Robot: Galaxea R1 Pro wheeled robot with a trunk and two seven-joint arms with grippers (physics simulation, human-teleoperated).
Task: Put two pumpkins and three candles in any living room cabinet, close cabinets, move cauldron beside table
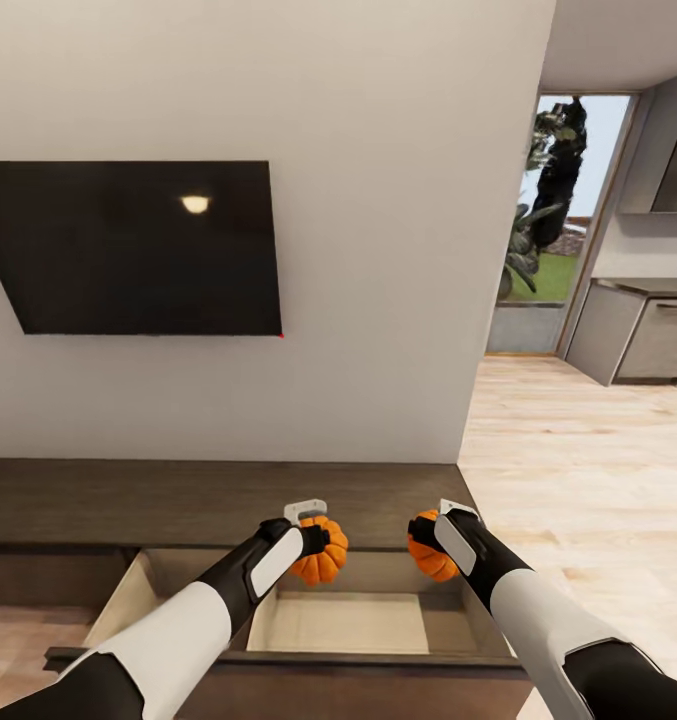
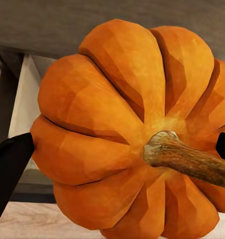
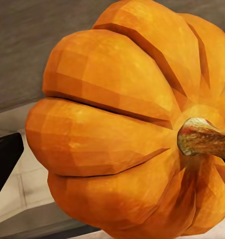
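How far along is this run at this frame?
Done: the cabinet drawer is open and looks empty. In hand: left gripper and right gripper each hold a pumpkin above it. Left: release both, stow candles, close up, place cauldron.

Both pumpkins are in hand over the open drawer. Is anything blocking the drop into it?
Nothing visible does. The left gripper holds one pumpkin and the right gripper the other pumpkin, both above the open drawer of the cabinet, whose pale bottom shows bare beneath them.

left claw [image 1: 316, 532]: holds pumpkin [image 1: 321, 556] | right claw [image 1: 428, 530]: holds second pumpkin [image 1: 430, 552] | above open cabinet drawer [image 1: 338, 620]
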